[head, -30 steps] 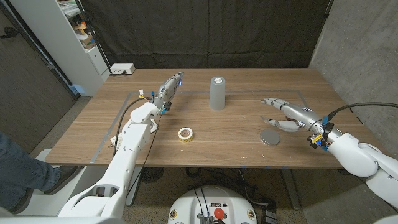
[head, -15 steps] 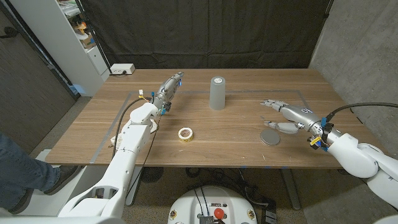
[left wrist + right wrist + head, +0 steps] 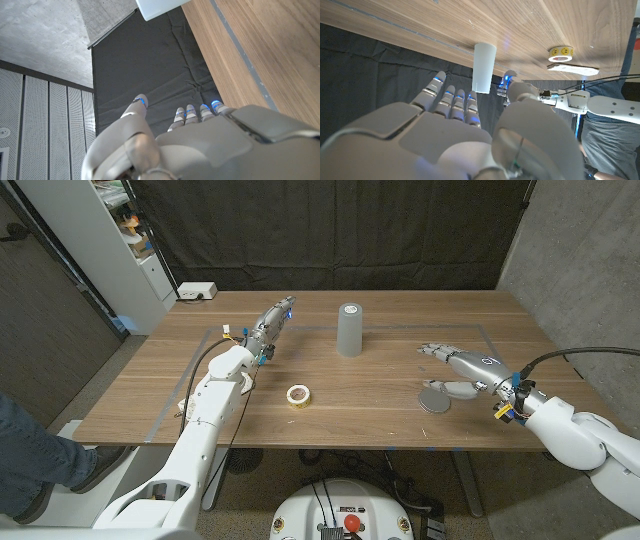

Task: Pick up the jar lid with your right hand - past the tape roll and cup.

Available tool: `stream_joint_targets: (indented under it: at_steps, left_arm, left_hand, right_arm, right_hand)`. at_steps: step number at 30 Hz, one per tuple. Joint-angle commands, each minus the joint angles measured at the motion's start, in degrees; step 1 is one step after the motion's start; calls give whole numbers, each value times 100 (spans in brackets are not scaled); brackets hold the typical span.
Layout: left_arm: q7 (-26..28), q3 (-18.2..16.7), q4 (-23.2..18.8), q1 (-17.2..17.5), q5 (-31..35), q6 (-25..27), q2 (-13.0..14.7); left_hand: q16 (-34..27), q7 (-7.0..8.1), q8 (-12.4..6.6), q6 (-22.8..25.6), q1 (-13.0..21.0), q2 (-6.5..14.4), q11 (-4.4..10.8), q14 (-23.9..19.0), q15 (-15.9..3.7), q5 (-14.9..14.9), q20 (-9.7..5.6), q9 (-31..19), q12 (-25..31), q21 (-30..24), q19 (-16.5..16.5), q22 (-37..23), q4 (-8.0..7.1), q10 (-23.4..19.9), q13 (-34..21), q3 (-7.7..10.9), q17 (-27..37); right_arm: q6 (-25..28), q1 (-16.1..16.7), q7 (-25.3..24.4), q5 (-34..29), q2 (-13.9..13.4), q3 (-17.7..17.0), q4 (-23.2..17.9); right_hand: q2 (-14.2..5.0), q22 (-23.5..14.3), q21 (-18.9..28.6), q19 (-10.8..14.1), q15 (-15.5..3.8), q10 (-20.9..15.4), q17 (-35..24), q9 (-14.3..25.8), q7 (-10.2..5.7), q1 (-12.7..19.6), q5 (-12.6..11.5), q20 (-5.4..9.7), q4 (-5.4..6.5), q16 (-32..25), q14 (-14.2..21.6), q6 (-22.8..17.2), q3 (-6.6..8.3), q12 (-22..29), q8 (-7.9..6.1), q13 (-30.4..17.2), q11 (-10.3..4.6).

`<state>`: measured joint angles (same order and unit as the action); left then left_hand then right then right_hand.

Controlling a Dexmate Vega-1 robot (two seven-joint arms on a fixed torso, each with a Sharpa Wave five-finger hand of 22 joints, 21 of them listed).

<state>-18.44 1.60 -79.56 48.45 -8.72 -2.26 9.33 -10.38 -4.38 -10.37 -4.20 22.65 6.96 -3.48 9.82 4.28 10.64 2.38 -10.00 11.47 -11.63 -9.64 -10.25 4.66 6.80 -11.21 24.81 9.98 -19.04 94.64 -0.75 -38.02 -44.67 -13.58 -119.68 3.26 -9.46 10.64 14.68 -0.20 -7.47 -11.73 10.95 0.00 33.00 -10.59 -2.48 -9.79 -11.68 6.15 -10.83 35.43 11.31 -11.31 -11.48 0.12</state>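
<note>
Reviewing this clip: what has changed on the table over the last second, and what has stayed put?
The right hand has drifted slightly toward the table's near edge, fingers spread, hovering by the jar lid with its thumb above it; nothing is gripped yet. The jar lid, the tape roll, the cup and the left hand have stayed where they were.

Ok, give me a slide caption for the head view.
Right robot hand open above the jar lid, with tape roll and cup on the wooden table.
</note>
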Motion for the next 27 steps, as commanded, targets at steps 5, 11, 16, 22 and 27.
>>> stream_joint_targets:
  at_steps: [5, 11, 16, 22, 27]
  left_arm:
    - [-20, -27, 79, -21, -16, -56, 2]
    - [-13, -37, 115, -49, -21, -58, -4]
    - [-38, -39, 197, -97, -27, -78, -3]
    - [-62, -37, 248, -129, -23, -89, 3]
    - [-62, -33, 212, -105, -26, -64, -8]
  left_hand:
    - [-13, -33, -28, 41, -26, 28, -1, 85, 16, 37, 44, -23, 47, 5, -232, -20, 47, 60, 4, 11, 23]
    - [-12, -32, -28, 42, -29, 30, -1, 90, 17, 37, 44, -24, 49, 5, -231, -20, 50, 57, 4, 11, 23]
    - [-12, -29, -29, 45, -32, 32, 9, 92, 13, 38, 41, -24, 48, 7, -236, -20, 53, 61, 4, 11, 23]
    - [-12, -29, -29, 46, -34, 33, 9, 94, 15, 38, 43, -24, 48, 7, -237, -20, 56, 63, 4, 11, 23]
    - [-11, -24, -28, 46, -37, 35, -1, 101, 11, 38, 56, -24, 49, 11, -249, -21, 59, 62, 4, 12, 23]
  right_arm:
    - [192, -91, 216, -169, -194, 197, -16]
    - [285, -154, 246, -158, -263, 277, -4]
    - [362, -173, 257, -173, -316, 318, -34]
    - [444, -175, 297, -133, -374, 351, -40]
    - [483, -159, 340, -134, -450, 352, -55]
  right_hand:
    - [97, -17, 27, 66, 27, 8, 2, 5, -41, 7, -34, -51, -7, -20, 37, 3, -12, -7, 5, 2, -7]
    - [122, -18, 58, 160, 72, 16, -7, 6, -29, -5, -46, -27, 17, -48, 99, 31, -17, -7, 13, 0, 0]
    - [140, -18, 75, 219, 87, 14, -11, 7, -50, -7, -54, -47, 25, -46, 91, 44, -18, -4, 15, -1, 6]
    - [157, -17, 76, 238, 98, 20, -16, 8, -77, -11, -60, -74, 32, -47, 90, 53, -20, -5, 16, -2, -5]
    - [170, -17, 75, 248, 96, 37, -19, 8, -84, -12, -66, -92, 36, -48, 91, 64, -21, -10, 19, -3, -8]
